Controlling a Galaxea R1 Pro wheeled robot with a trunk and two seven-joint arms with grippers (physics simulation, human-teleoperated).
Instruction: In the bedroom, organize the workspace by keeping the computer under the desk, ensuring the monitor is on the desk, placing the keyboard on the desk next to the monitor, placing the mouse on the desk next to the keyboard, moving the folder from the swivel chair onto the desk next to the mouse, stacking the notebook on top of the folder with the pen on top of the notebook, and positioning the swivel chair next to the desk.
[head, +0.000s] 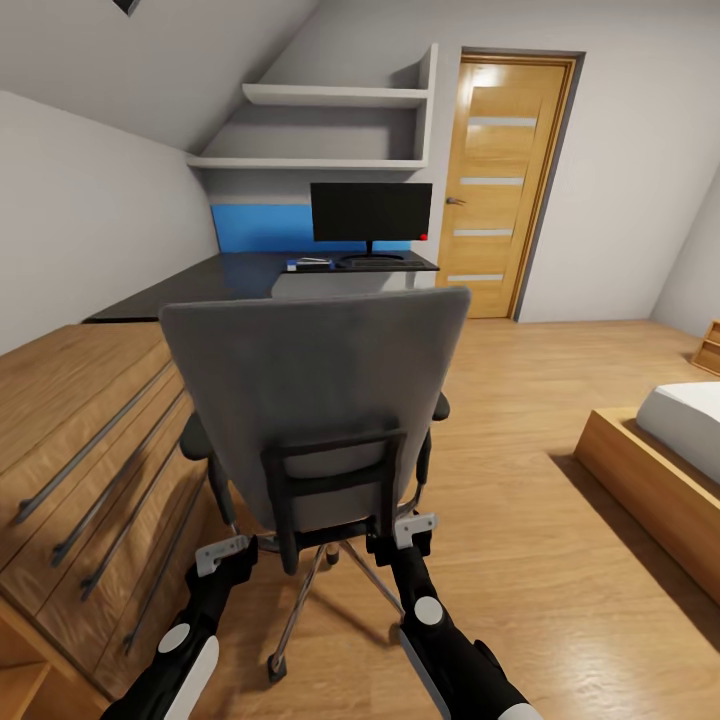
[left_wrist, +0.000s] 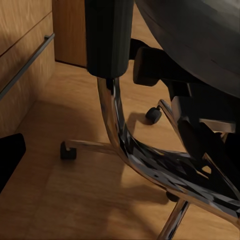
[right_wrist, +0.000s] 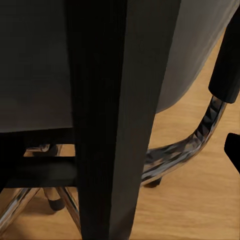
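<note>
your left gripper (head: 222, 553) and right gripper (head: 415, 530) sit at the chair (head: 315, 400) back — i can't tell if either is gripping; monitor (head: 371, 212) stands on the tabletop (head: 200, 285).

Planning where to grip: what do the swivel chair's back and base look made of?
Swivel chair: its back looks like matte grey upholstery, without glare, on a black, probably plastic frame. The base looks like polished metal, with mirror-like reflections on its curved legs.

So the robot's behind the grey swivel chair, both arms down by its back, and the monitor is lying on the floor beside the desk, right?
Not quite: the head view shows the monitor standing upright on the desk, not on the floor. The rest holds: the robot is behind the grey swivel chair.
</note>
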